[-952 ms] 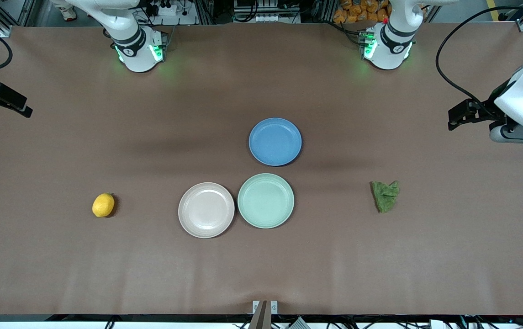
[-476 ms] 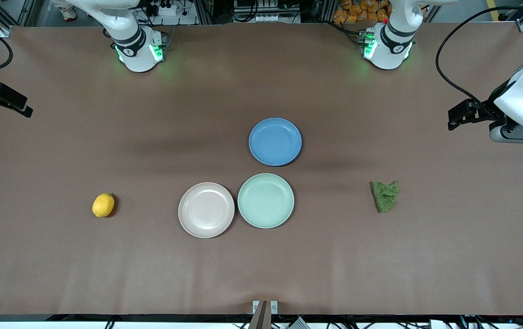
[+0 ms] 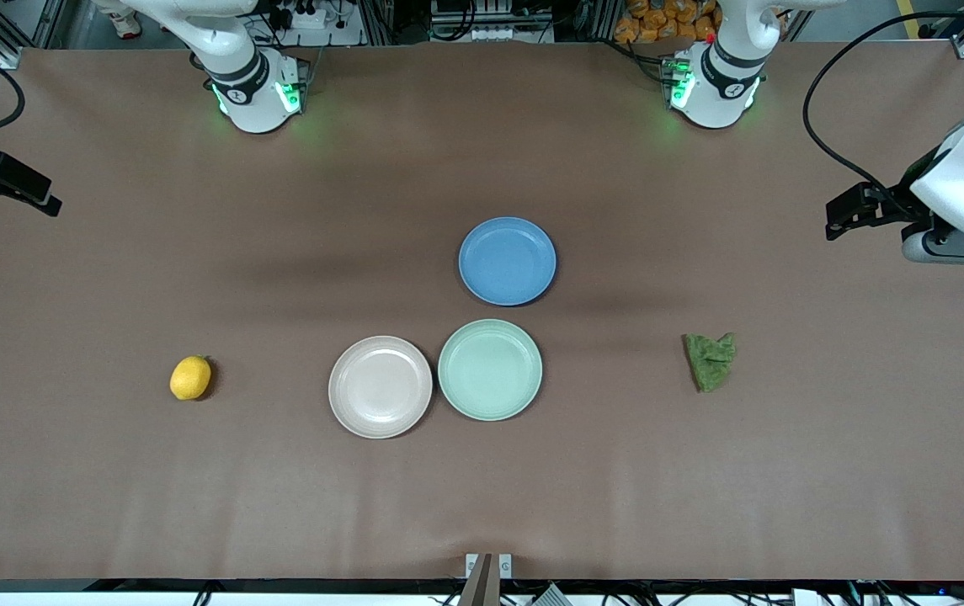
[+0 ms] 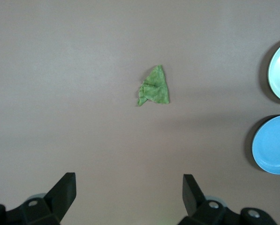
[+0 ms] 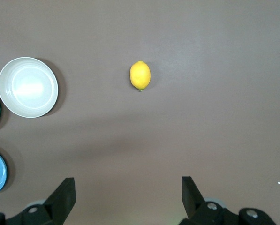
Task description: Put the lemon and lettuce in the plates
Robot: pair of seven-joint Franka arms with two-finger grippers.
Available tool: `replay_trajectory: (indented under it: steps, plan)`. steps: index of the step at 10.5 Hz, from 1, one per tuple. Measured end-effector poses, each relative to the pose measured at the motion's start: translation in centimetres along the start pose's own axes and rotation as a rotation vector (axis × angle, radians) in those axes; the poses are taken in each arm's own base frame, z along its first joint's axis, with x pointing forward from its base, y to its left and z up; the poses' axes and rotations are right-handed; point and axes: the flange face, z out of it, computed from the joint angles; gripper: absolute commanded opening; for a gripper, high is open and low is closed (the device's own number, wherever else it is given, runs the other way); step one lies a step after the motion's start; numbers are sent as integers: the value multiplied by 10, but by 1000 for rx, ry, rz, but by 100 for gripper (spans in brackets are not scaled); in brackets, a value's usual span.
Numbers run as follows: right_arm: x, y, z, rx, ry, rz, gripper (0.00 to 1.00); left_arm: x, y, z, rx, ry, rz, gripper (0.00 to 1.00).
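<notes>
The yellow lemon (image 3: 190, 377) lies on the brown table toward the right arm's end. The green lettuce (image 3: 710, 360) lies toward the left arm's end. The pinkish-beige plate (image 3: 380, 386) and the mint green plate (image 3: 490, 369) stand side by side mid-table, both empty. My left gripper (image 4: 129, 183) is open and empty, high over bare table near the lettuce (image 4: 154, 86). My right gripper (image 5: 128, 185) is open and empty, high over bare table near the lemon (image 5: 140, 75). Both arms wait at the table's ends.
An empty blue plate (image 3: 507, 261) stands just farther from the front camera than the mint plate. The left arm's wrist (image 3: 953, 244) hangs over its end of the table. The right arm's wrist (image 3: 2, 181) hangs over its own end.
</notes>
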Motion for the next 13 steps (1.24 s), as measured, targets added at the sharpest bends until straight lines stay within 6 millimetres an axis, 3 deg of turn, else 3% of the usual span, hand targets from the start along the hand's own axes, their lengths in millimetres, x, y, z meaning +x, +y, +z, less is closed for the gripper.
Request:
replay_trajectory:
  steps: [3,7,10,13]
  plan:
    - [2,5,4,0,-9,10,100,0,0,0,0,-1,0,100]
    - [16,18,27,-2,-51,35,100,6,1,12,1,-21,1,100]
    - [32,29,56,-4,-100,55,100,14,2,29,3,-49,2,100]
    - [51,32,93,-6,-148,62,100,30,0,61,5,-89,-2,100]
